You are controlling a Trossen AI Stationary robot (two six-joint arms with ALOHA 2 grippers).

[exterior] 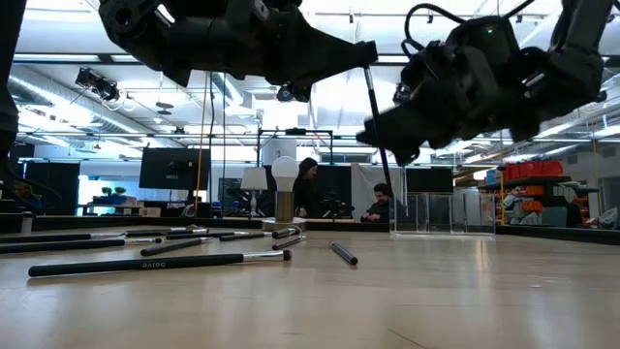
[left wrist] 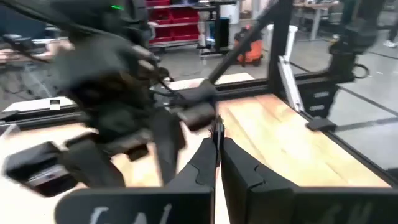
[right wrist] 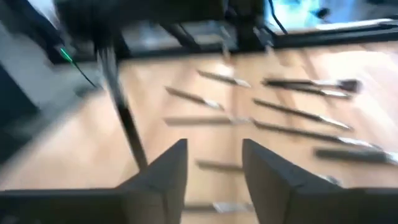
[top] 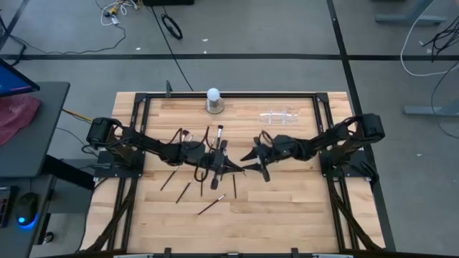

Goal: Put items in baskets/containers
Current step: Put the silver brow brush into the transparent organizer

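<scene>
Above a wooden table (top: 287, 208), the left gripper (top: 228, 167) pinches one makeup brush (exterior: 373, 102) beside the open-fingered right gripper (top: 252, 159), while other brushes (top: 188, 188) lie scattered and the clear holder (top: 277, 115) seems empty.

Both arms reach inward over the middle of the surface, held above it. The left tool (top: 231, 168) has its fingers (left wrist: 202, 167) pressed together on the head end of a thin brush. The right tool (top: 249, 159), close beside it, has its fingers (right wrist: 168, 169) spread apart.
</scene>
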